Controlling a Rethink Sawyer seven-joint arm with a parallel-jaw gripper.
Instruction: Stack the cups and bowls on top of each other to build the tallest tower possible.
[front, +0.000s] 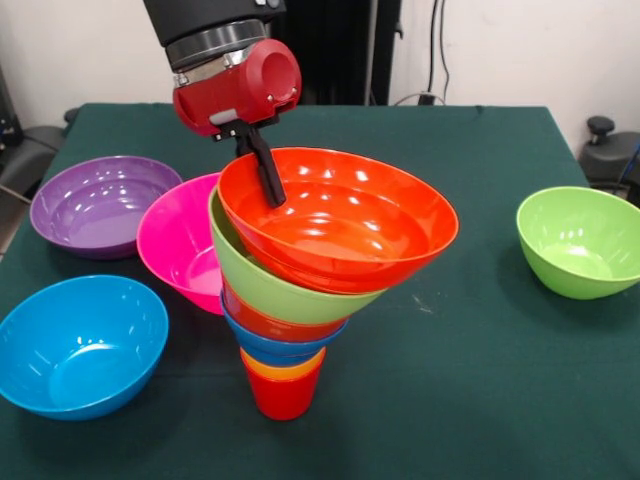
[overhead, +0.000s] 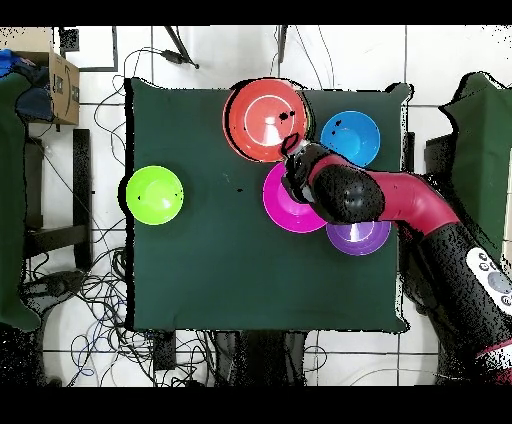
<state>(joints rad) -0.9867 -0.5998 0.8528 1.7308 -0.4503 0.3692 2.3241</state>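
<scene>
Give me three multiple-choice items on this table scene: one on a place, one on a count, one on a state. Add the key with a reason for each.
1. Where is the large orange-red bowl?
A. On top of the tower
B. Alone on the cloth
C. Inside the purple bowl

2. How many bowls sit apart from the tower?
A. Two
B. Four
C. Six

3. How does the top of the tower stand?
A. Level
B. Tilted
C. Upside down

Key:
1. A: it rests in the lime green bowl, above everything else in the stack.
2. B: the purple bowl, pink bowl, light blue bowl and a second green bowl are outside the stack.
3. B: in the front view the upper bowls' rims slant, with the gripper reaching inside the top bowl's rim.
</scene>
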